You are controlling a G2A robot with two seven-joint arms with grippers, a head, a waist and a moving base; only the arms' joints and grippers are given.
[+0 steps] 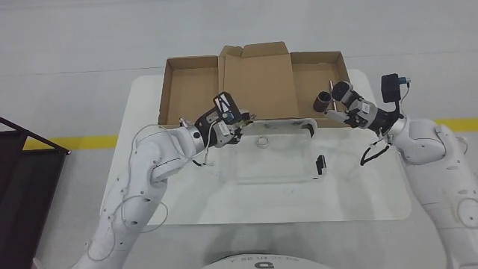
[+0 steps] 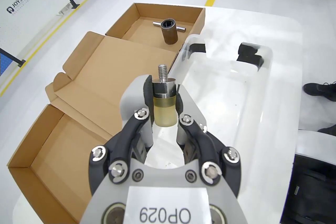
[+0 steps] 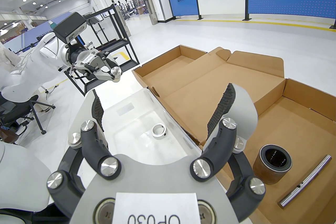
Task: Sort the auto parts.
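At about 11 o'clock on the desk (image 1: 358,194), the cardboard box's left compartment (image 1: 188,93) lies bare. At its 4 o'clock the left claw (image 2: 163,88) hangs over the box's near edge, pinching a rubber mount (image 2: 163,108) with a threaded stud, so the step in hand looks like the carry to a bin. The next move likely calls for a short swing toward 10 o'clock, clearing the cardboard wall, then a low release. The clear tray (image 1: 284,163) at the centre holds a metal ring (image 3: 158,130), not yet sorted. At 1 o'clock the right compartment (image 1: 306,78) holds a dark bushing (image 3: 274,163) and a steel pin (image 3: 304,181). The right claw (image 3: 162,93) hovers just beside them, spread and empty. The folded centre flap (image 1: 258,82) lies between the bins.
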